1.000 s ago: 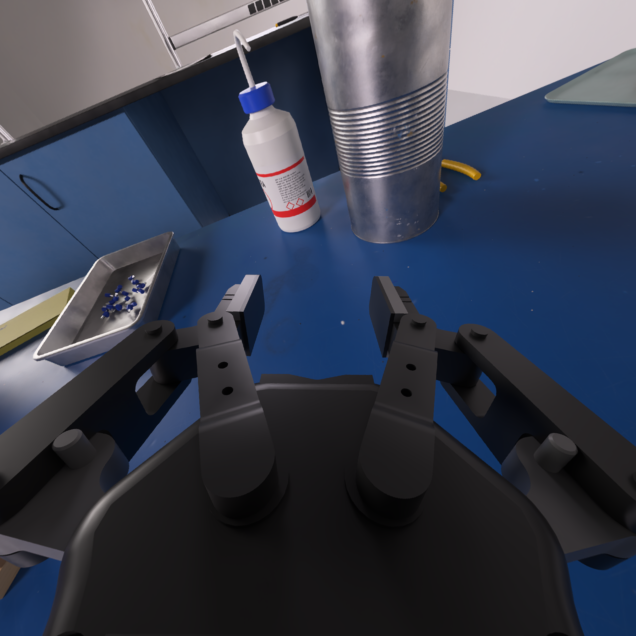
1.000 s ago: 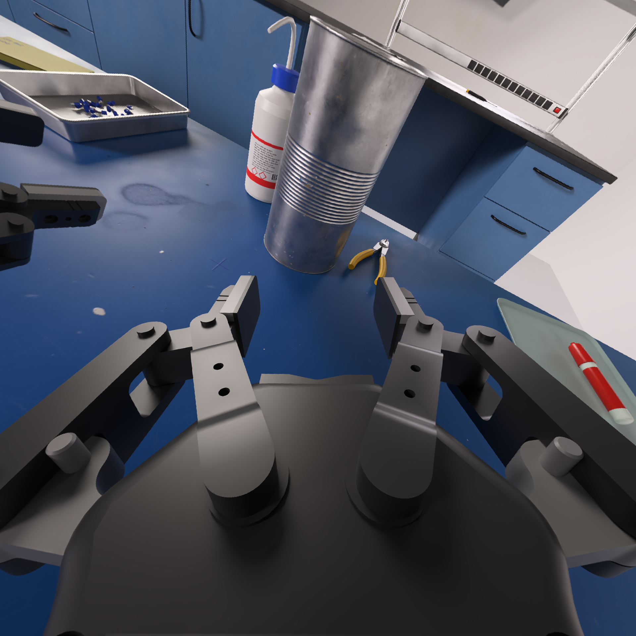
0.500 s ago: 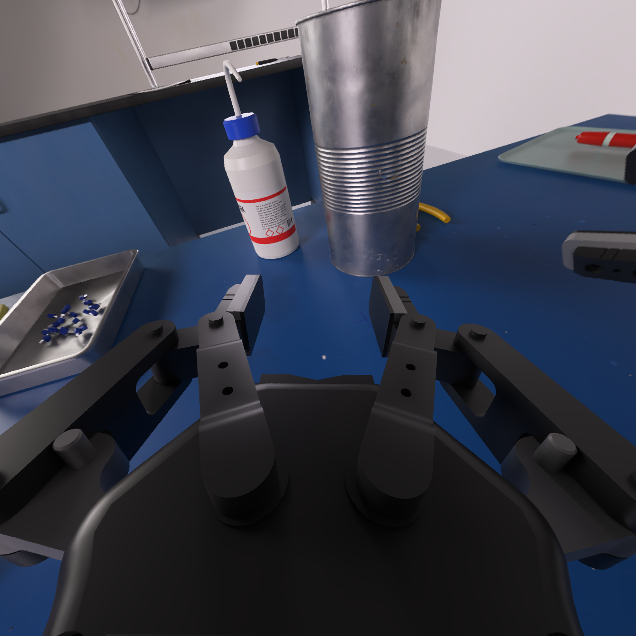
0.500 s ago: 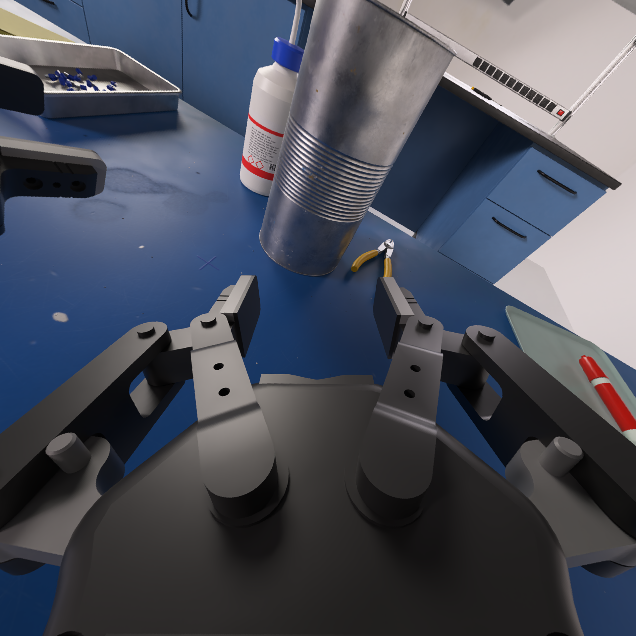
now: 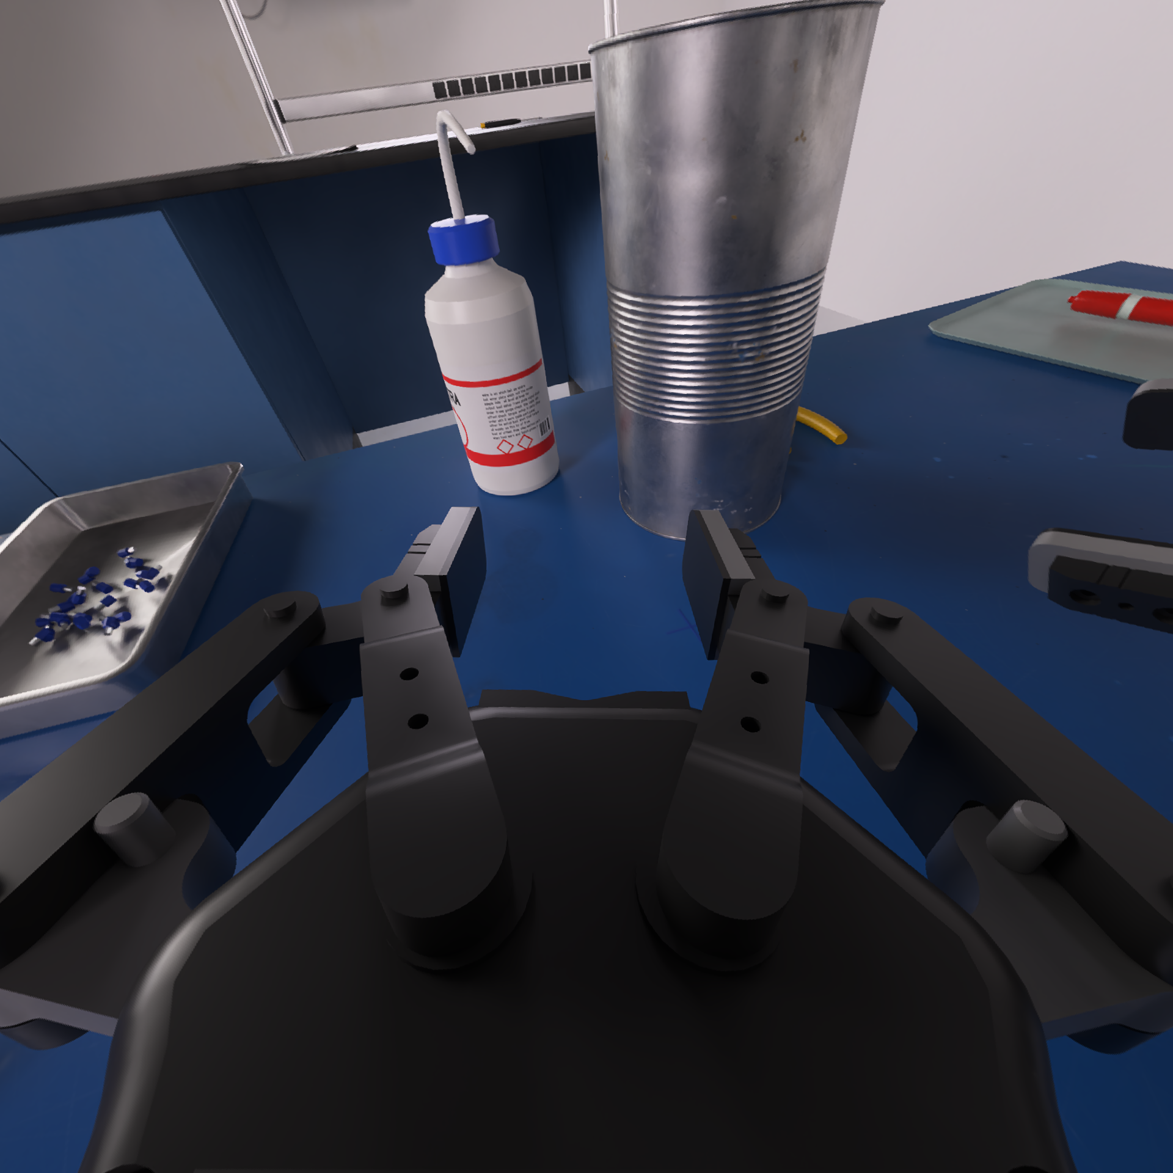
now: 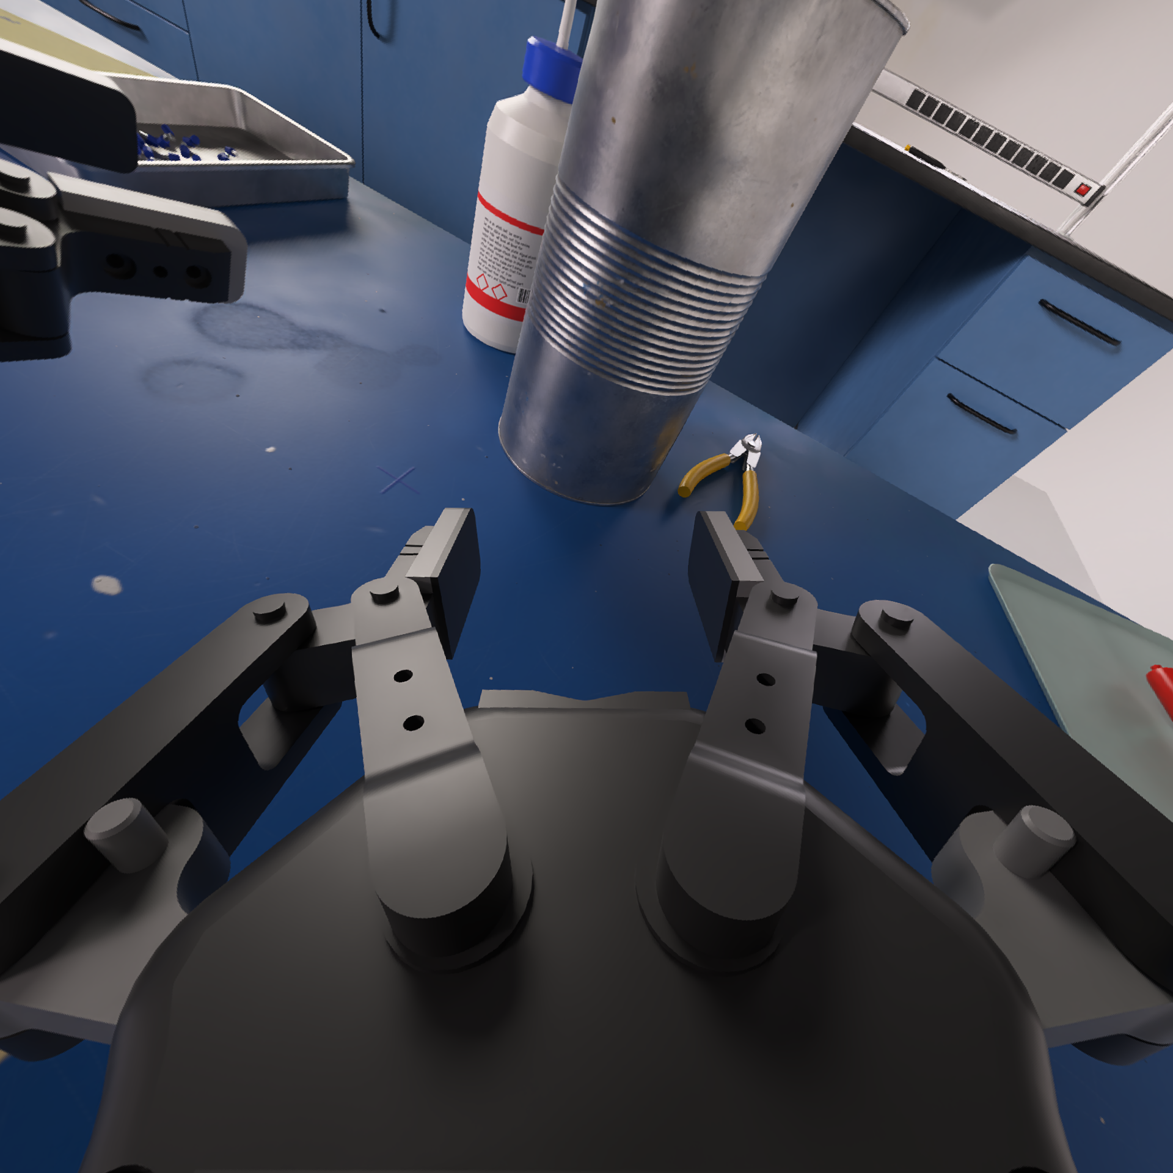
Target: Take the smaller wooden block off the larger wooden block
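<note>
No wooden block shows in either view. My left gripper (image 5: 581, 571) is open and empty above the blue bench, in front of a tall metal can (image 5: 711, 285) and a white wash bottle (image 5: 492, 381). My right gripper (image 6: 581, 571) is open and empty, pointing at the same can (image 6: 641, 266) from the other side. A finger of the right gripper shows at the right edge of the left wrist view (image 5: 1104, 581). The left gripper's fingers show at the left edge of the right wrist view (image 6: 139, 254).
A steel tray (image 5: 159, 508) with several small blue parts lies at the left, also in the right wrist view (image 6: 254, 165). Yellow-handled cutters (image 6: 730, 476) lie behind the can. A pale green tray (image 5: 1047, 330) holds a red marker (image 5: 1123, 308). The bottle (image 6: 514, 209) stands beside the can.
Both wrist views have moved closer to the metal can. The left view has swung right and tilted up, so the can's rim and the green tray show. Both grippers stay open.
</note>
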